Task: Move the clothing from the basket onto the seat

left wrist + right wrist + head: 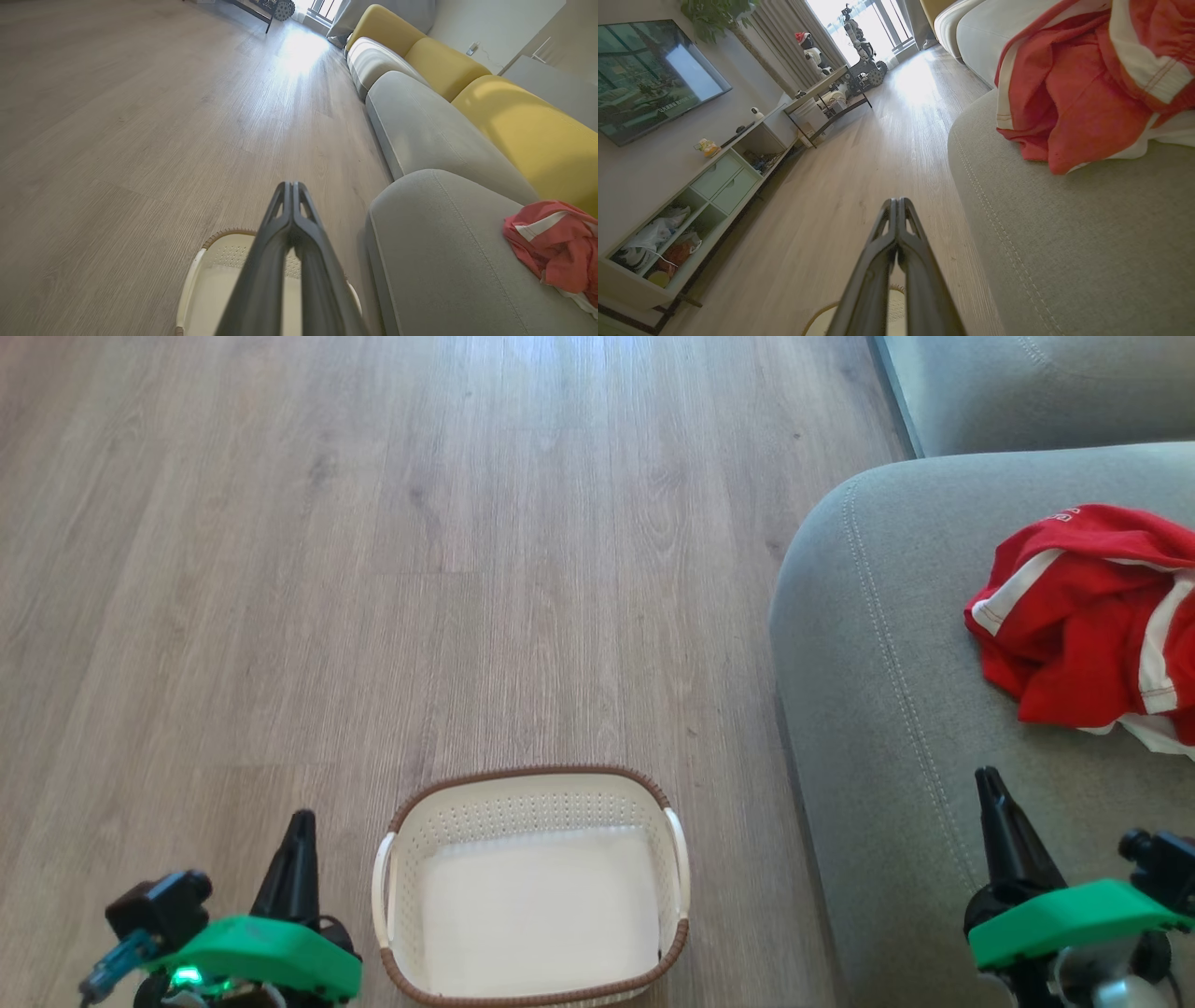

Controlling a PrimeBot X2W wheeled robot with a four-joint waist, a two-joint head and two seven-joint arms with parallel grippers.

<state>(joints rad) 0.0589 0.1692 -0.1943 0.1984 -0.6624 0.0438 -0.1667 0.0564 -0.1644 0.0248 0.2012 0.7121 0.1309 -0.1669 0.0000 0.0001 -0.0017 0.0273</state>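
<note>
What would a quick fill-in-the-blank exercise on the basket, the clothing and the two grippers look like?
The clothing lies on the seat, and the basket is ____.
The left gripper and the right gripper both have their fingers ____, holding nothing.
In the head view, the basket stands nearer the ____ gripper.
Missing words: empty; shut; left.

white lettering on red clothing (1083, 616), too small to read, television (644, 74) caption illegible
</note>
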